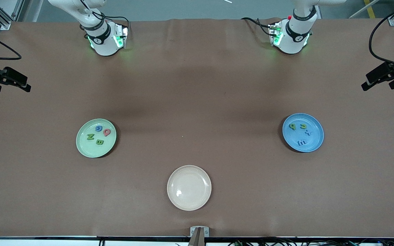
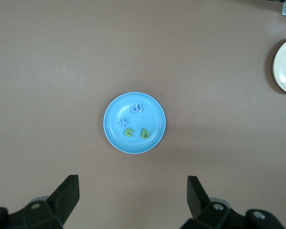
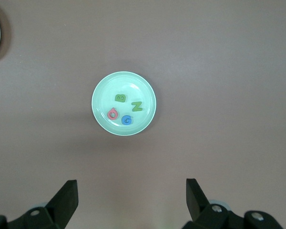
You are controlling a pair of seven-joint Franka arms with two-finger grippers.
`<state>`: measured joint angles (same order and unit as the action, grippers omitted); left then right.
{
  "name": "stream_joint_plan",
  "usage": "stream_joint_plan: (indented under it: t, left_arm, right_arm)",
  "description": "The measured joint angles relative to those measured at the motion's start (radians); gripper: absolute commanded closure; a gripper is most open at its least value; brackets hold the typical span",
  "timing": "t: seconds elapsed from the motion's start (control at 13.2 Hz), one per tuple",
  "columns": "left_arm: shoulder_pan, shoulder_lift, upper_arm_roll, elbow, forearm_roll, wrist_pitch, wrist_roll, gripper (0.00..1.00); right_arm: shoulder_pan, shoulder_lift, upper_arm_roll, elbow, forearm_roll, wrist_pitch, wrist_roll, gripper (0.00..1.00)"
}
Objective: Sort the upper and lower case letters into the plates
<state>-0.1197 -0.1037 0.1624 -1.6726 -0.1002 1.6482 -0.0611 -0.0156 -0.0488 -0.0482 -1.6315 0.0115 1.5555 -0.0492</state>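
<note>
Brown table [image 1: 197, 102] is carrying three plates. Mint green plate [image 1: 96, 138] is sitting toward the right arm's end, holding a blue G, pink Q, green N and green B. Blue plate [image 1: 303, 132] is sitting toward the left arm's end, holding green b, green c, blue t and blue m. Cream plate [image 1: 189, 187] is lying nearest the front camera, between them. Left gripper [image 2: 133, 193] is hovering high over the blue plate, fingers spread apart and holding nothing; right gripper [image 3: 132, 193] is hovering likewise over the green plate, fingers apart.

Brown-covered table [image 1: 197, 85], grey floor [image 1: 183, 8]
</note>
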Motion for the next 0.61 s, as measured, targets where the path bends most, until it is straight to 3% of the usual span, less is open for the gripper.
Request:
stream_joint_plan:
  t: [0.15, 0.38, 0.61]
  left_arm:
    - [0.016, 0.006, -0.036, 0.002, 0.006, -0.001, 0.0, 0.01]
    - [0.096, 0.037, -0.165, 0.013, 0.023, -0.001, -0.011, 0.01]
    - [0.115, 0.065, -0.186, 0.023, 0.025, 0.001, -0.013, 0.01]
  right_arm:
    - [0.0, 0.0, 0.0, 0.0, 0.0, 0.0, 0.0, 0.0]
    - [0.0, 0.0, 0.0, 0.0, 0.0, 0.0, 0.0, 0.0]
    - [0.0, 0.0, 0.0, 0.0, 0.0, 0.0, 0.0, 0.0]
